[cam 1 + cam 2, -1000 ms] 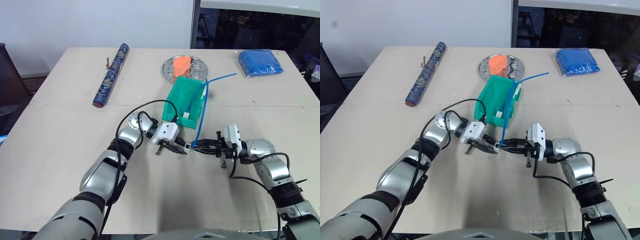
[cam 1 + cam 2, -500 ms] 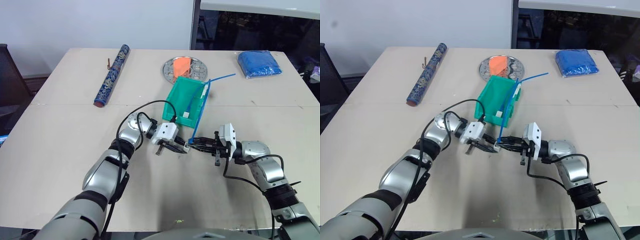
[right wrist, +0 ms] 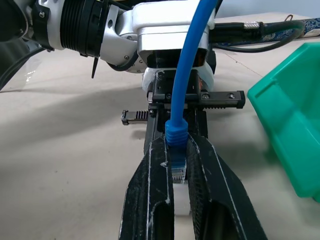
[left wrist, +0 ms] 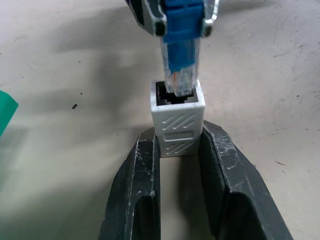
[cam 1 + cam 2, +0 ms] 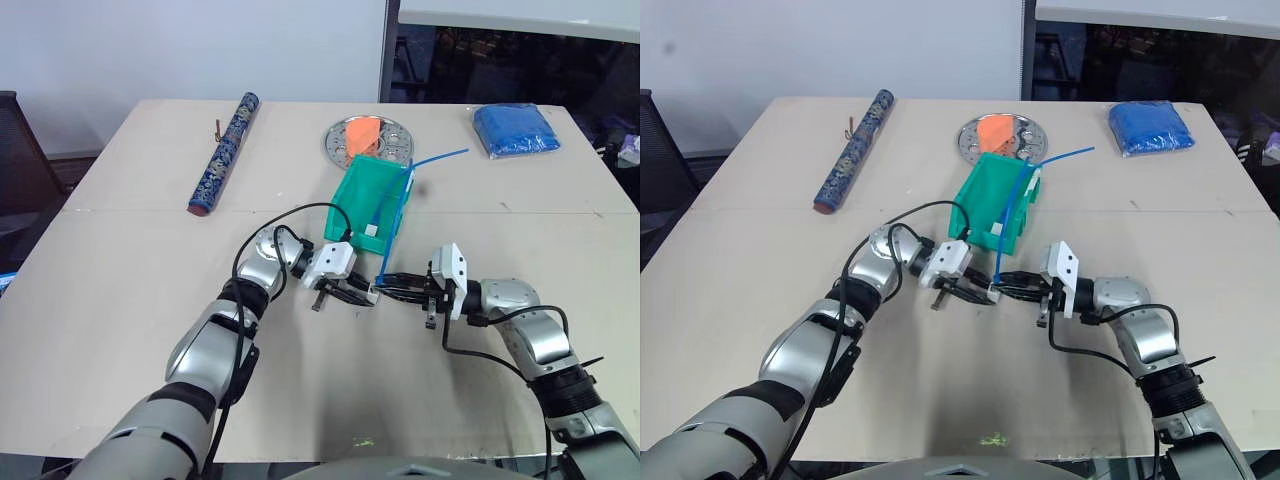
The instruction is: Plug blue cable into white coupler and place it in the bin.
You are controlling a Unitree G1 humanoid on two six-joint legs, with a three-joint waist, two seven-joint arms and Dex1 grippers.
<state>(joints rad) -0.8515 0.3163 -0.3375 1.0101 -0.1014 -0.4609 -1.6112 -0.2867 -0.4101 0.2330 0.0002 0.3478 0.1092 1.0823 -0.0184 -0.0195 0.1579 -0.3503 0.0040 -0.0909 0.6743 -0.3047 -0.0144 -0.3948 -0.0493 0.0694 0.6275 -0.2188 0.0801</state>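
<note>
Blue cable (image 3: 186,75), thin bright-blue network lead with a clear plug tip, has its plug just at the mouth of the dark socket of the white coupler (image 4: 177,120), a tiny ribbed white plastic cube. Left gripper (image 4: 179,150) fingers are clamped on the coupler's sides; right gripper (image 3: 176,165) fingers are closed on the plug's blue boot. Both meet just in front of the bin (image 5: 372,205), a teal-green rectangular plastic bin; the cable arcs up over its rim.
</note>
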